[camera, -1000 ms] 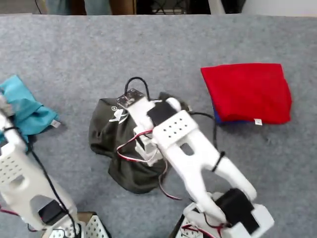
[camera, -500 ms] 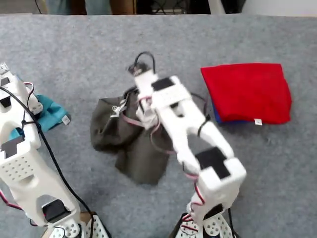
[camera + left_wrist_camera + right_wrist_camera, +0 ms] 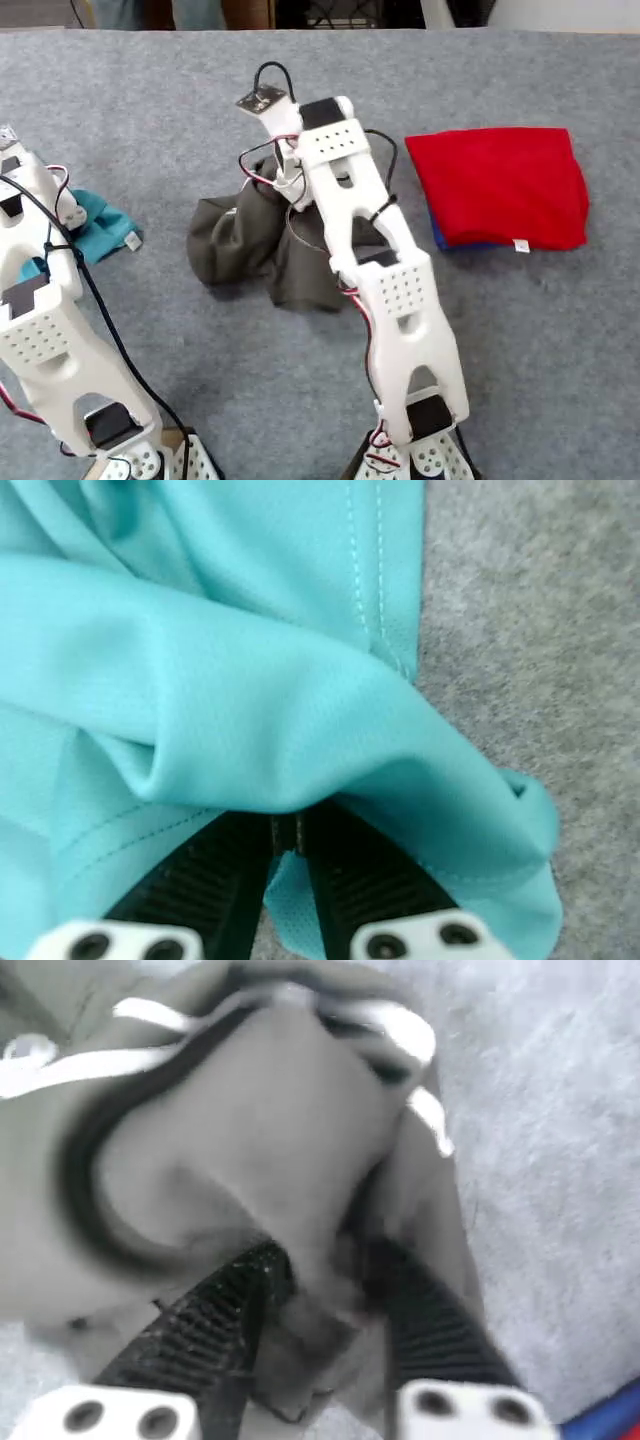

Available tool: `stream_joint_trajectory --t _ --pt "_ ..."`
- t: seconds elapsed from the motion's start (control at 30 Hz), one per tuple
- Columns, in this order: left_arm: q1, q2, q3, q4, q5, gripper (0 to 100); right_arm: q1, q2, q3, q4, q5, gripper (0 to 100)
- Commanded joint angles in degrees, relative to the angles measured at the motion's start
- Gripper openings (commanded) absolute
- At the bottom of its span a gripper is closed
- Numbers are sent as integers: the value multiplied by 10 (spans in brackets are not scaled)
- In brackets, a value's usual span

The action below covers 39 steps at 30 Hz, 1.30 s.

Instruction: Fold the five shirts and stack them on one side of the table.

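**Grey table (image 3: 520,330), one shirt gripped**

A bunched middle of the olive shirt (image 3: 235,240) is being let go by the right gripper (image 3: 325,1270), and the rest is draped crumpled beneath it. A fold of the teal shirt (image 3: 250,710) is pinched in the left gripper (image 3: 290,832) and heaped just ahead. Well off to the right gripper's side, the red shirt (image 3: 500,185) is laid folded on a blue shirt (image 3: 438,240). The cloth is judged light, limp and slippery. Hems or shoulders would be better held than a bunch.
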Motion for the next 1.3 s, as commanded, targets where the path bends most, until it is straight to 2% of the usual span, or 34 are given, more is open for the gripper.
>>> stream_joint_trajectory --t 0.0,0.17,0.37,0.5,0.73,0.93,1.13,1.27 --pt "12 -5 2 -11 1 34 28 -7 -83 39 -2 344" --pt "12 -5 2 -11 1 34 25 -121 5 39 -64 319" --pt "12 -5 2 -10 1 34 5 -313 254 37 -145 262" --pt "12 -4 2 -10 1 34 4 -392 387 36 -188 206" --pt "12 -4 3 -10 1 34 3 -422 528 26 -228 70" --pt "13 -4 3 -10 1 34 2 -422 615 4 -257 67" --pt "15 -4 3 -11 1 34 -57 -420 667 -7 -284 68" --pt "15 -4 3 -11 1 34 -63 -418 672 -42 -298 72"
